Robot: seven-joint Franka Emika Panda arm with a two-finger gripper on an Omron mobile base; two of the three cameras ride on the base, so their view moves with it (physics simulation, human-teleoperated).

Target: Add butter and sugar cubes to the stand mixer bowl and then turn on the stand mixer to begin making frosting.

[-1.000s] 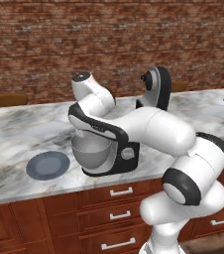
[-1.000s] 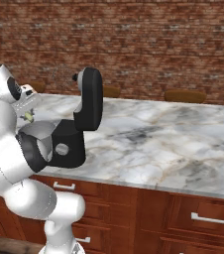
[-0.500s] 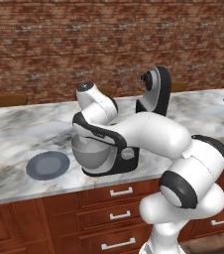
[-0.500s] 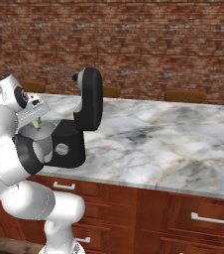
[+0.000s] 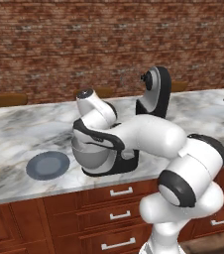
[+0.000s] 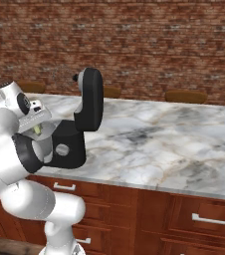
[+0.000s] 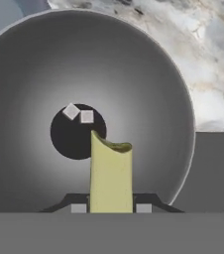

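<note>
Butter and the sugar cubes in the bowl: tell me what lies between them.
Nothing. In the hand view, bare bowl floor separates the held butter from the two sugar cubes.

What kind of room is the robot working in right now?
A home-style kitchen, most likely: a marble counter over wooden drawers, a brick back wall, and a stand mixer on the counter.

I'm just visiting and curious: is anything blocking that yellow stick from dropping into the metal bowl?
Nothing visible does. In the hand view the butter, held in the jaws, hangs straight over the open stand mixer bowl; below it lie just two sugar cubes on the bowl's bottom. The mixer's head is tilted back, away from the opening.
</note>
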